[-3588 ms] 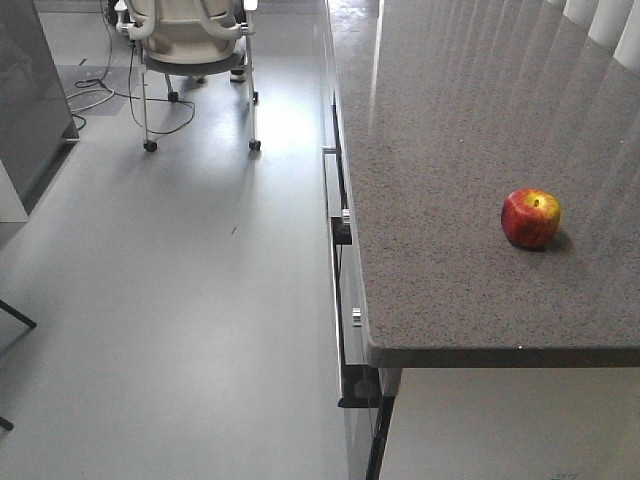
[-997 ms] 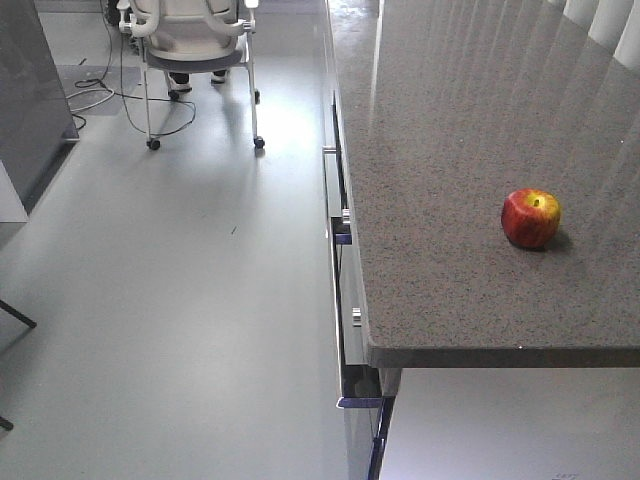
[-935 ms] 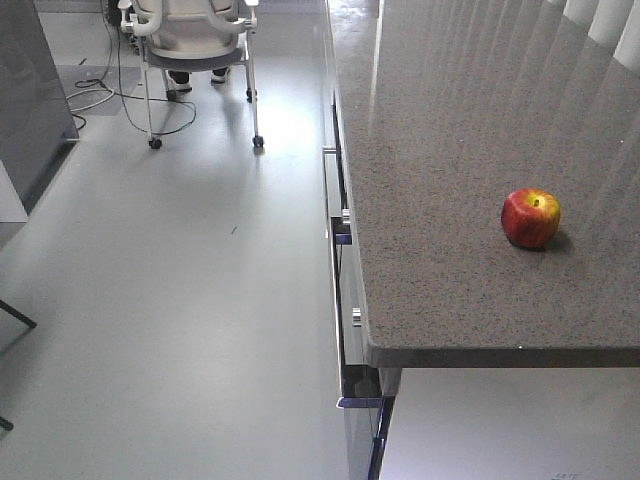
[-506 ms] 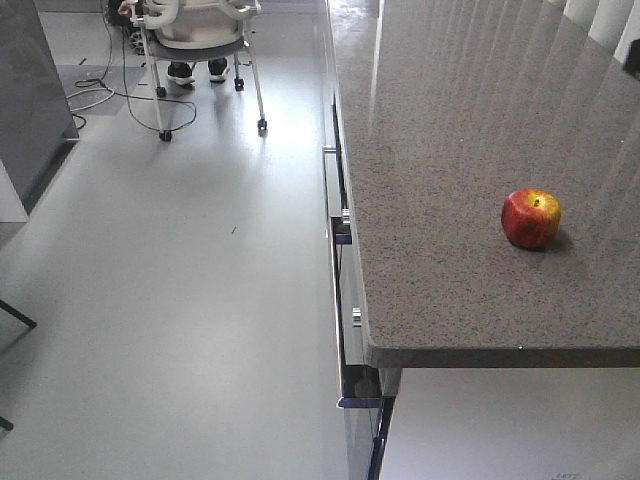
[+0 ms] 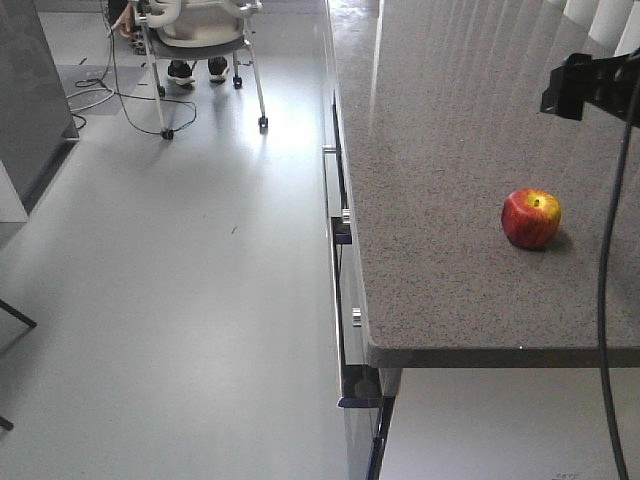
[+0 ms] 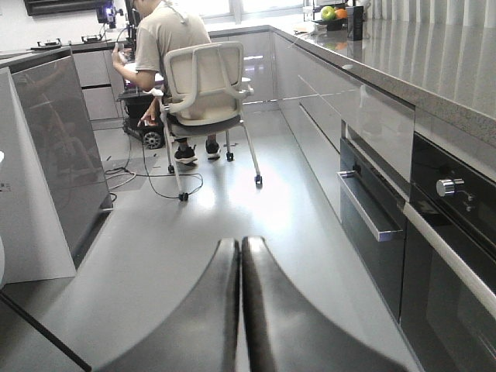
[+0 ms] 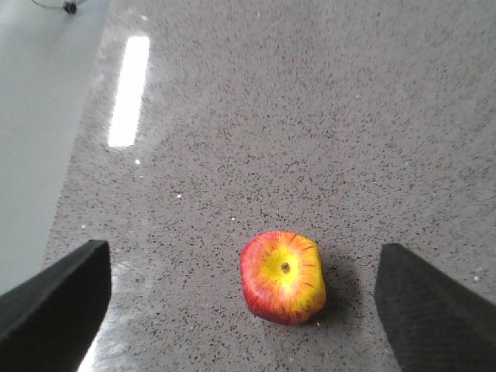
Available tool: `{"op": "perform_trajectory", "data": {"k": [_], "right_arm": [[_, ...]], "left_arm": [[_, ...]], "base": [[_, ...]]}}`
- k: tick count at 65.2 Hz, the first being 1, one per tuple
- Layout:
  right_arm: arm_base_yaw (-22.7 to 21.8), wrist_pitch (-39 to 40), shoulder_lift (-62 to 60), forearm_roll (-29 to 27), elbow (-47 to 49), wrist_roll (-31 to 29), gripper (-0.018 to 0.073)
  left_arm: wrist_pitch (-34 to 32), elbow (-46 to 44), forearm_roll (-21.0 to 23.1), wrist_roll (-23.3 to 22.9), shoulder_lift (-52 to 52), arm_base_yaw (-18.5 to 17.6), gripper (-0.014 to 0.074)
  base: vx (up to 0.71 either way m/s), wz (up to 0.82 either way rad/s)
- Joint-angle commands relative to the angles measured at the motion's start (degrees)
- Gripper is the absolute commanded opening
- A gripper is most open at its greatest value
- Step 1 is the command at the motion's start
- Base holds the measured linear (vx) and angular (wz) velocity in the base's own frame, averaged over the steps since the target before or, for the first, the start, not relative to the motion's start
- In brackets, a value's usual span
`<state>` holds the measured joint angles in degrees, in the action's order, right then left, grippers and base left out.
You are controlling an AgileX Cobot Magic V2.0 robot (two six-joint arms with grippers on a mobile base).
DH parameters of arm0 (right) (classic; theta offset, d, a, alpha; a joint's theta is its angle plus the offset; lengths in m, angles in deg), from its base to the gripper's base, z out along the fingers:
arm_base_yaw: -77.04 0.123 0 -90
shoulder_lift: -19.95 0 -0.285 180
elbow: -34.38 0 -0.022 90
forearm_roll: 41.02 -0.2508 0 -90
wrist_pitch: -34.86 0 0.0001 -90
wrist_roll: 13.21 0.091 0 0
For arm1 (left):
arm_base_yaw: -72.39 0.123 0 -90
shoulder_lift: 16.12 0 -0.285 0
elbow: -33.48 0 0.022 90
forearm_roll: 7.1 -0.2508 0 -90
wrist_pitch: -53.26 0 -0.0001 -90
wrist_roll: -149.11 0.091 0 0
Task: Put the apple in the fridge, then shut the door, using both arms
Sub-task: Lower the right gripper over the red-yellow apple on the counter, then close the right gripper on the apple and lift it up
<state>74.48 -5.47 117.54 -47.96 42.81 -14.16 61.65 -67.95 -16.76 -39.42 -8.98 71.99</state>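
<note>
The apple (image 7: 283,277) sits upright, stem dip up, on the worktop (image 5: 450,120), well back from the front edge. The right gripper (image 7: 242,256) hangs above it with its fingers spread wide and nothing between them. The left gripper (image 6: 240,248) is pressed closed and empty, out over the floor (image 6: 232,209).

In the wrist view the apple lies right of the midline between the fingers. It still has clear room on both sides. The fruit is round and the stone is polished, so it could roll or skid away instead of being caught. A black cable (image 5: 605,300) hangs close by the apple and could brush it.

The worktop is speckled grey stone, glossy, with window light in streaks. The floor is smooth and pale grey. A person (image 6: 163,39) sits on a wheeled chair (image 6: 205,85) in the aisle, with loose cables (image 5: 110,95) on the floor nearby, and both could obstruct the base. A tall dark grey panel (image 6: 58,155) at far left may be the fridge, though I cannot tell whether it stands open.
</note>
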Motion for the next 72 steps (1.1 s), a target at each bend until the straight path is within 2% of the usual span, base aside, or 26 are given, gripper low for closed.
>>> {"op": "perform_trajectory", "data": {"k": [1, 18, 30, 72], "right_arm": [[-0.26, 3.02, 0.92, 0.44, 3.34, -0.08, 0.0651], [-0.26, 1.92, 9.03, 0.91, 5.88, -0.50, 0.0646], [-0.26, 2.16, 12.89, 4.07, 5.88, -0.27, 0.0641], [-0.21, 4.59, 20.08, 3.90, 5.88, -0.27, 0.0623]], "left_arm": [[-4.39, -0.98, 0.49, -0.23, -0.75, 0.01, -0.0006], [-4.39, -0.98, 0.49, -0.23, -0.75, 0.01, -0.0006], [-4.39, -0.98, 0.49, -0.23, -0.75, 0.01, -0.0006], [-4.39, -0.98, 0.49, -0.23, -0.75, 0.01, -0.0006]], "base": [[0.00, 0.00], [0.00, 0.00], [0.00, 0.00], [0.00, 0.00]]}}
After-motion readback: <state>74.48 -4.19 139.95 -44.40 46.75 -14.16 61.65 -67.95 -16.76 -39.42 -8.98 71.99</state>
